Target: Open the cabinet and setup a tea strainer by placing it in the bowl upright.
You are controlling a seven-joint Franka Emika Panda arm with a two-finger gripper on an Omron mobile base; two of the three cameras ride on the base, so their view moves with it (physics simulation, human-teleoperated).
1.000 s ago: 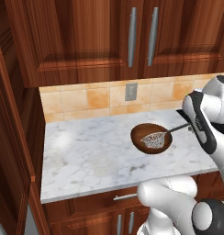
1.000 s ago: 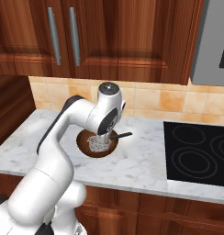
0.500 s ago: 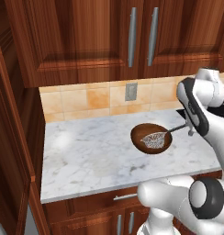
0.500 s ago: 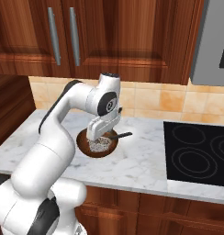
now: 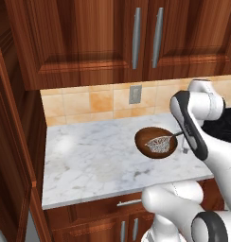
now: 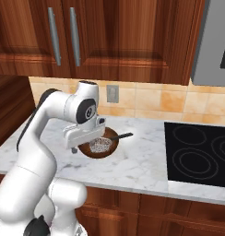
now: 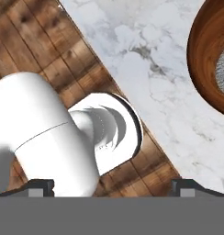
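Note:
The dark-brown bowl [image 5: 145, 146] [image 6: 113, 146] stands on the marble counter [image 5: 89, 156], and its rim shows at the right edge of the hand view [image 7: 206, 55]. The silver mesh tea strainer [image 5: 158, 143] [image 6: 100, 145] sits inside it, its thin handle lying over the rim. My gripper [image 6: 86, 144] [image 7: 114, 186] hangs open and empty just beside the bowl, toward the counter's front edge, touching nothing. The task's cabinet with its two doors is in view.
Wall cabinets with grey bar handles [image 5: 136, 38] [image 6: 52, 34] hang over the counter. A black cooktop [image 6: 199, 152] lies right of the bowl under a grey appliance [image 6: 218, 41]. A tall wood panel [image 5: 11, 142] bounds the counter's left end. An outlet [image 5: 134, 94] is on the tiled backsplash.
The hand has turned and moved off from above the bowl toward the counter's front edge. The strainer stays in the bowl, unmoved.

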